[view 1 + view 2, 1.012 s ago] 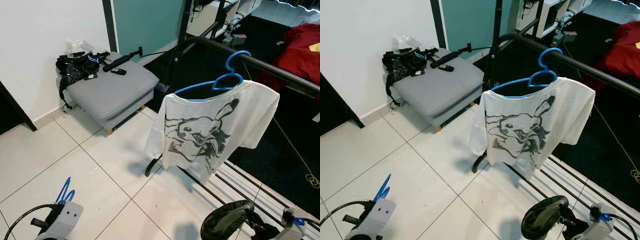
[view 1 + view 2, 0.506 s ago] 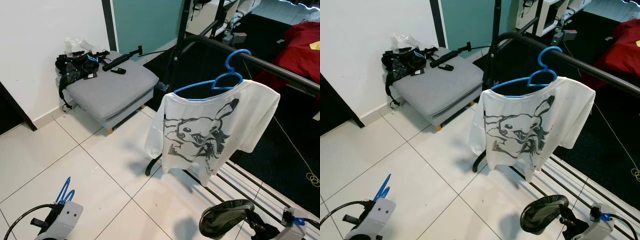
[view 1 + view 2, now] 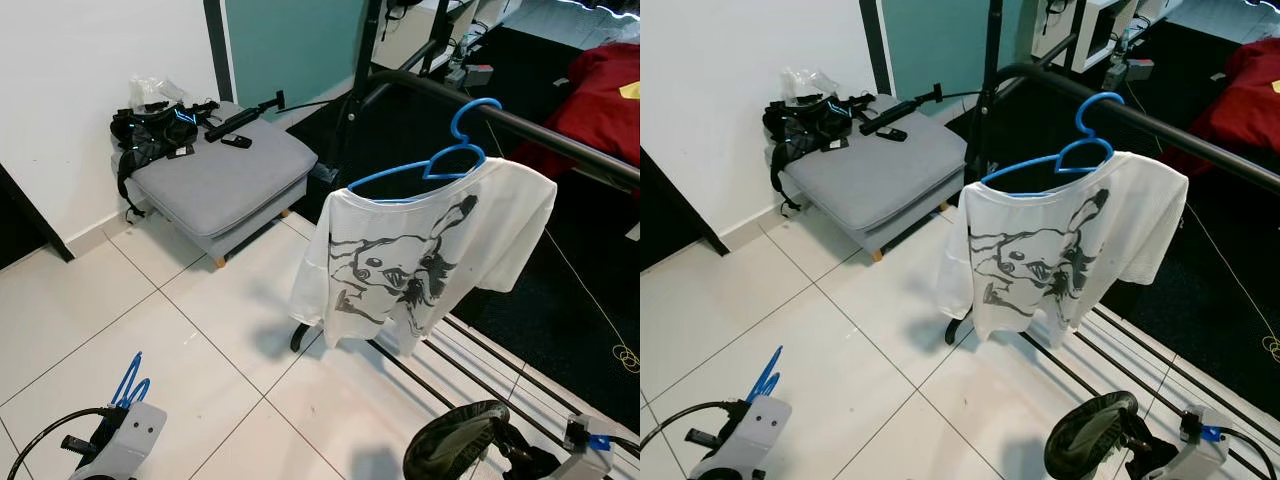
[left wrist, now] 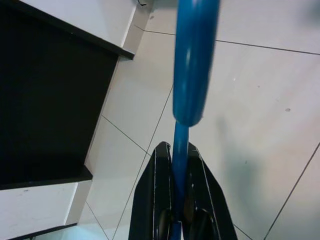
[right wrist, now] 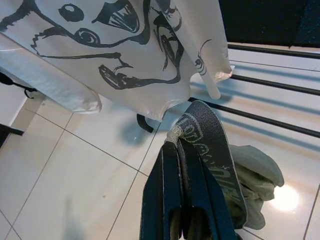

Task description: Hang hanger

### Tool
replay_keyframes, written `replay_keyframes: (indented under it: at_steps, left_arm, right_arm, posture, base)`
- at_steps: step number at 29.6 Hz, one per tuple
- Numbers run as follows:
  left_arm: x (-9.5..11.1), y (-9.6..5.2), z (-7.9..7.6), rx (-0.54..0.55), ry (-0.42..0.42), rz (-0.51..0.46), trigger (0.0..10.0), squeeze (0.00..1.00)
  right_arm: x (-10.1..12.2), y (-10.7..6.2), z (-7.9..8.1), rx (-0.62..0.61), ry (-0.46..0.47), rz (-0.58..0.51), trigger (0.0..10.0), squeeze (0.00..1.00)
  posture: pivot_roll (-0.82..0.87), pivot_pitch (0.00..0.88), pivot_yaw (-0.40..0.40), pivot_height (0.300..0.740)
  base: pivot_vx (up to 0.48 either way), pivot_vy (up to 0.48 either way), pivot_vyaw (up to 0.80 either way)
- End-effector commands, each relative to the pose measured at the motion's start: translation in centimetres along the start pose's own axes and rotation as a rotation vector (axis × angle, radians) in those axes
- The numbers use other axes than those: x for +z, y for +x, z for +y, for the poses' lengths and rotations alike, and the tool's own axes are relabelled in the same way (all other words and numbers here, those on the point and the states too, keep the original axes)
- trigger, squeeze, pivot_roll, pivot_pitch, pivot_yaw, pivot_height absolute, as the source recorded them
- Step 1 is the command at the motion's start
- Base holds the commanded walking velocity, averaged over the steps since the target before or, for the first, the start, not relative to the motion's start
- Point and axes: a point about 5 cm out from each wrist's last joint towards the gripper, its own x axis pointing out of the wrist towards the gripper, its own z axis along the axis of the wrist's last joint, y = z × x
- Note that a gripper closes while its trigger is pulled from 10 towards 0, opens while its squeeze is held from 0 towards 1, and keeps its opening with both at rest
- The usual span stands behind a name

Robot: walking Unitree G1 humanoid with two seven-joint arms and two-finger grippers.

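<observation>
My left gripper (image 4: 177,149) is shut on a bare blue hanger (image 4: 192,65), held low over the floor tiles; the hanger's tip (image 3: 130,380) sticks up at the lower left in the eye views. My right gripper (image 5: 176,147) is shut on the waistband of a dark grey garment (image 5: 212,150), which bunches low at the right (image 3: 465,440). Ahead, a black rack rail (image 3: 560,135) carries another blue hanger (image 3: 455,150) with a white printed T-shirt (image 3: 410,260) on it.
A grey footstool (image 3: 225,180) with black straps (image 3: 155,130) and a black rod stands by the white wall at the left. The rack's floor bars (image 3: 480,365) run under the shirt. A red cloth (image 3: 600,90) lies beyond the rail on dark flooring.
The white T-shirt sways a little on its hanger. The grey garment in my right gripper shifts slightly. My left arm holds still.
</observation>
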Motion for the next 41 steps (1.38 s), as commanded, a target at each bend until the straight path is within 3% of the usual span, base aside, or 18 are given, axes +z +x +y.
replay_keyframes:
  at_steps: [1,30,41]
  left_arm:
    - [-1.03,-0.45,0.37,-0.011,0.026,0.029,10.0,0.00]
    - [-1.30,-0.76,0.55,-0.011,0.027,0.030,10.0,0.00]
    - [-1.32,-0.57,-0.14,-0.019,0.029,0.045,10.0,0.00]
  right_arm:
    - [-0.46,-0.45,-0.17,-0.013,0.012,0.019,10.0,0.00]
    - [-0.61,-0.86,-0.06,-0.013,0.018,0.019,10.0,0.00]
    - [-1.06,-0.33,-0.31,-0.012,0.022,0.038,10.0,0.00]
  posture:
    - [0.02,0.227,-0.036,0.740]
    - [0.04,0.232,-0.034,0.740]
    - [0.08,0.171,-0.010,0.740]
  base:
    - [0.000,0.000,0.00]
    - [0.000,0.000,0.00]
    - [0.000,0.000,0.00]
